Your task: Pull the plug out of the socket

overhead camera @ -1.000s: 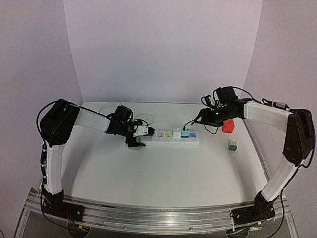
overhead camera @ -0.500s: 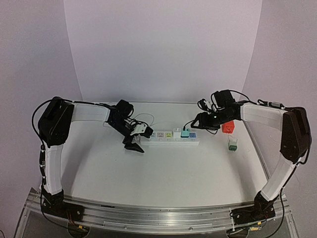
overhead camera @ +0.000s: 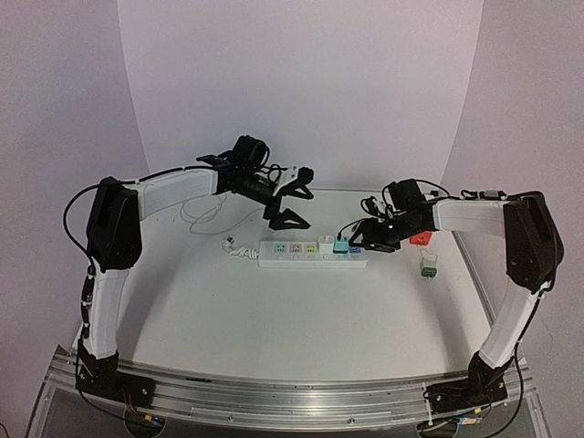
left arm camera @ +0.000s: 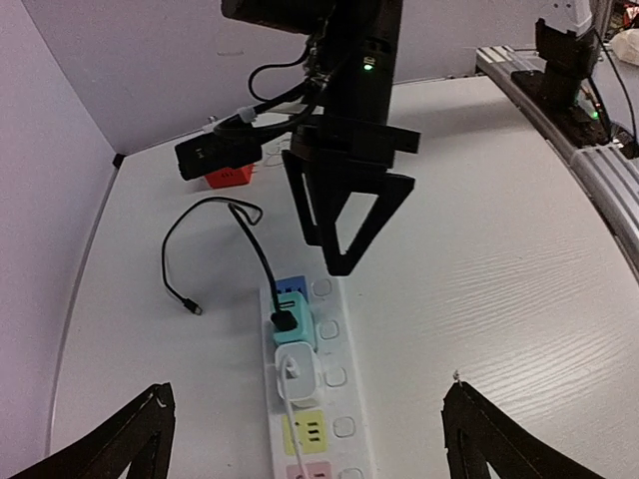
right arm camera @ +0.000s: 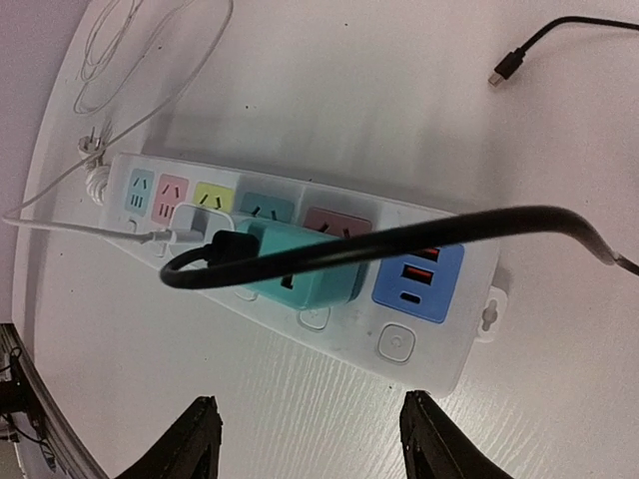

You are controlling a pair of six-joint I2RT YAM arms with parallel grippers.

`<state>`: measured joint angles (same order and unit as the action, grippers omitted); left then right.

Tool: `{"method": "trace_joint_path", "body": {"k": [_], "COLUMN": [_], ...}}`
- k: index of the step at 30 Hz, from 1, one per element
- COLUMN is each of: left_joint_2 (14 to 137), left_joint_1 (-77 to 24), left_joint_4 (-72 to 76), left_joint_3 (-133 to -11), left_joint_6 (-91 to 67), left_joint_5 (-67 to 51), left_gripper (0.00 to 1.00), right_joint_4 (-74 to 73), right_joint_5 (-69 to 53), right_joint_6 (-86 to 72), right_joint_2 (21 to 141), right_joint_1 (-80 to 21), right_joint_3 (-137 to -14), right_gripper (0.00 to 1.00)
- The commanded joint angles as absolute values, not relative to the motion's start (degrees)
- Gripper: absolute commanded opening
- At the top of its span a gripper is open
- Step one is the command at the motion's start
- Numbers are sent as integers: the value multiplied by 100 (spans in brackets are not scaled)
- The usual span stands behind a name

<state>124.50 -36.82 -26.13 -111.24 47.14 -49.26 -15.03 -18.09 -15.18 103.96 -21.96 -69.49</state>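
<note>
The white power strip (overhead camera: 301,255) lies mid-table with coloured outlets. A teal plug (overhead camera: 341,245) with a black cable and a white plug (overhead camera: 327,242) sit in it near its right end. My right gripper (overhead camera: 358,239) is open and empty, low beside the strip's right end. In the right wrist view the teal plug (right arm camera: 300,264) and strip (right arm camera: 439,329) lie just beyond the open gripper (right arm camera: 312,399). My left gripper (overhead camera: 295,196) is open and empty, raised above and behind the strip. Its wrist view looks along the strip (left arm camera: 344,399) at the teal plug (left arm camera: 292,317) and white plug (left arm camera: 296,371).
A red block (overhead camera: 420,237) and a loose green-and-white plug (overhead camera: 429,266) lie right of the strip. The white plug's white cord (overhead camera: 205,212) loops at the back left. The black cable's (left arm camera: 175,269) free end lies on the table behind the strip.
</note>
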Motion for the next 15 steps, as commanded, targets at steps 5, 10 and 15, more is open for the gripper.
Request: {"method": "trace_joint_path", "body": {"k": [5, 10, 15], "left_joint_2": [14023, 14240, 14351], "left_joint_1": [-3868, -3938, -3966], "left_joint_4": [-2694, -2248, -1925], "left_joint_3": [-12574, -12561, -12496], "left_joint_6": [4476, 4397, 4270], "left_joint_5": [-3916, -3775, -3659], "left_gripper": [94, 89, 82], "right_joint_4": [-1317, -1310, -1310], "right_joint_5": [-1009, -762, -551], "right_joint_6": [-2232, -2433, -2646], "right_joint_2": [10519, 10642, 10978], "right_joint_1": [-2236, -2236, -2233], "right_joint_3": [-6748, -6734, -6926], "right_gripper": [59, 59, 55]}}
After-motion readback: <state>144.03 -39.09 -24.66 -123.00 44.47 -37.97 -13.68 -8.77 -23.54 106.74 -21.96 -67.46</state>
